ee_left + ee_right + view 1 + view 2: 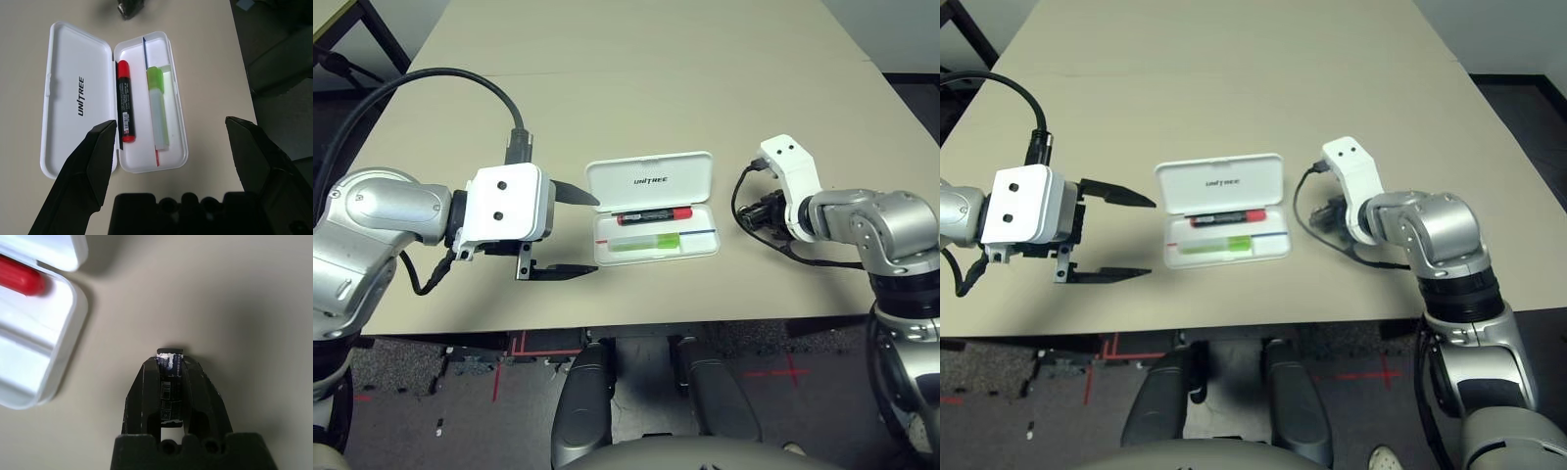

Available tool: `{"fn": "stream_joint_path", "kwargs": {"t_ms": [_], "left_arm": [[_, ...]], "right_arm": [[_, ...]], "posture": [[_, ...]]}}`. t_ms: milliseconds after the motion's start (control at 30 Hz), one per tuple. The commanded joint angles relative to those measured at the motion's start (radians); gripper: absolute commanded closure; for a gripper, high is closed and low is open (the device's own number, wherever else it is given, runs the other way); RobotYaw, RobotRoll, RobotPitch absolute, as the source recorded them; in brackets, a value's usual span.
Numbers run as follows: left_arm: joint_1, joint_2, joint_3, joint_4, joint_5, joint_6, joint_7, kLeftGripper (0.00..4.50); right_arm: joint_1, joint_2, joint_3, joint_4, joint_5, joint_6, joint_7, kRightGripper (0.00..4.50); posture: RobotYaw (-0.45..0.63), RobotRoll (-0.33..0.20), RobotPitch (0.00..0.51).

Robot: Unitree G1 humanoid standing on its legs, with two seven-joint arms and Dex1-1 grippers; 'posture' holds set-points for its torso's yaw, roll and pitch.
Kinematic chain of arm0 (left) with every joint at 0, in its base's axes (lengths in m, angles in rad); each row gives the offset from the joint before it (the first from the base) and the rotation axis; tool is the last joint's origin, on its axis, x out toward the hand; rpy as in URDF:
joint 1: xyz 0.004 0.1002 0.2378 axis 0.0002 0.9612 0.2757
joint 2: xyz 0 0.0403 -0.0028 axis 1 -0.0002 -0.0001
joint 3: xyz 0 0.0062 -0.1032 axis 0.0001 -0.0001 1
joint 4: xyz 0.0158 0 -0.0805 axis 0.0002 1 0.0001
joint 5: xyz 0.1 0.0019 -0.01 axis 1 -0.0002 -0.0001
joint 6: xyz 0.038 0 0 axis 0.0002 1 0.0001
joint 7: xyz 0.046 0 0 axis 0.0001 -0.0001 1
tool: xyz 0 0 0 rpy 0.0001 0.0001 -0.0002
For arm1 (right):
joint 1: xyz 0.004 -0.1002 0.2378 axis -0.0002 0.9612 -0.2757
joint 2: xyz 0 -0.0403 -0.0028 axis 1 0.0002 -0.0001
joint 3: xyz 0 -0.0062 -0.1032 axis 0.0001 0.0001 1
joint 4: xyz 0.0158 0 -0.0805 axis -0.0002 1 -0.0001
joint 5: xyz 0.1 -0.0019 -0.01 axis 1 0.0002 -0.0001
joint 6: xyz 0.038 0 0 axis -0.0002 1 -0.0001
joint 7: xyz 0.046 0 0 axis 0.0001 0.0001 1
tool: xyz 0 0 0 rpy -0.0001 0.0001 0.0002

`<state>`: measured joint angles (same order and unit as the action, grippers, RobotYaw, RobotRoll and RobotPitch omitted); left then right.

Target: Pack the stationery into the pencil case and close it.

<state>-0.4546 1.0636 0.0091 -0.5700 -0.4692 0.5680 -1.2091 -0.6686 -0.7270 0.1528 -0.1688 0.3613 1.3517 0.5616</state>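
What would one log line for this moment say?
case: open, marker and green-ended stick inside | right gripper: shut on small dark piece | left gripper: open

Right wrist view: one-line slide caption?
Right gripper fingers shut on a small dark-and-white piece down at the table, beside the open pencil case holding the red marker.

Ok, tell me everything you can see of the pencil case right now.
The pencil case is a white, glossy, plastic-looking hinged box with rounded corners, lying open on the table between the two arms. Its lid is folded back flat, with dark UNITREE print inside. The tray has a thin red-and-blue stripe and holds a red marker and a white stick with a green end, side by side. Neither gripper touches it.
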Motion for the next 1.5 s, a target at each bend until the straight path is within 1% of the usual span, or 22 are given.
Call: {"fn": "stream_joint_path", "kwargs": {"t_ms": [33, 100, 167, 300, 433, 600, 767, 967, 1233, 1500], "left_arm": [[-0.001, 0.011, -0.014, 0.001, 0.005, -0.004, -0.001, 0.0], [-0.002, 0.012, -0.015, 0.003, 0.007, -0.005, -0.001, 0.0], [-0.002, 0.013, -0.018, 0.006, 0.011, -0.009, -0.002, 0.0], [-0.005, 0.014, -0.024, 0.011, 0.017, -0.014, -0.001, 0.0], [-0.003, 0.012, -0.028, 0.012, 0.022, -0.016, 0.003, 0.0], [0.002, 0.012, -0.029, 0.008, 0.027, -0.014, 0.007, 0.0], [0.005, 0.014, -0.031, 0.004, 0.031, -0.011, 0.01, 0.0], [0.013, 0.017, -0.028, -0.008, 0.03, -0.004, 0.018, 0.0], [0.022, 0.022, -0.025, -0.012, 0.03, -0.006, 0.027, 0.0], [0.029, 0.023, -0.024, -0.017, 0.032, -0.008, 0.032, 0.0]], "right_arm": [[-0.027, -0.086, 0.068, 0.029, -0.009, -0.158, 0.141, 4.2], [-0.043, -0.14, 0.107, 0.062, -0.029, -0.289, 0.25, 4.2], [-0.059, -0.177, 0.135, 0.109, -0.049, -0.461, 0.387, 4.2], [-0.11, -0.207, 0.181, 0.207, -0.097, -0.691, 0.6, 4.2], [-0.164, -0.189, 0.206, 0.261, -0.12, -0.813, 0.765, 4.2], [-0.185, -0.155, 0.231, 0.244, -0.114, -0.863, 0.92, 4.2], [-0.197, -0.093, 0.255, 0.236, -0.137, -0.855, 0.952, 4.2], [-0.177, -0.027, 0.278, 0.24, -0.169, -0.879, 0.954, 4.2], [-0.171, 0.031, 0.299, 0.314, -0.238, -0.979, 0.945, 4.2], [-0.169, 0.062, 0.301, 0.357, -0.266, -1.035, 0.956, 4.2]], "posture": [[0.0, 0.0, 0.204], [0.0, 0.0, 0.203], [0.0, 0.0, 0.201], [0.0, 0.0, 0.199], [0.01, 0.0, 0.196], [0.02, 0.0, 0.197], [0.02, 0.0, 0.196], [0.03, 0.0, 0.194], [0.04, 0.0, 0.19], [0.04, 0.0, 0.188]]}}
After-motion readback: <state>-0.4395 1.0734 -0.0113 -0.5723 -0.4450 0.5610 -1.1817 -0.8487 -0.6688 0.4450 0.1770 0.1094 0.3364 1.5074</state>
